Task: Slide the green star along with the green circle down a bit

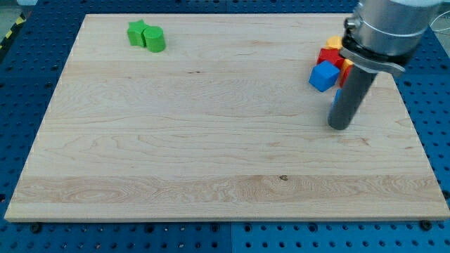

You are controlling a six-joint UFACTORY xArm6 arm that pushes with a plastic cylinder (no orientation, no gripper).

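While my tip [339, 126] rests on the table [211, 140] at the right side, it sits just near of a cluster of blocks: a blue cube [323, 76], a red block [329, 56], and yellow pieces [335, 43] partly hidden by the arm. Green star [137, 32] and green circle [155, 39] lie touching at the far left, star on the left, well apart from my tip. End effector is a plain rod, holding nothing.
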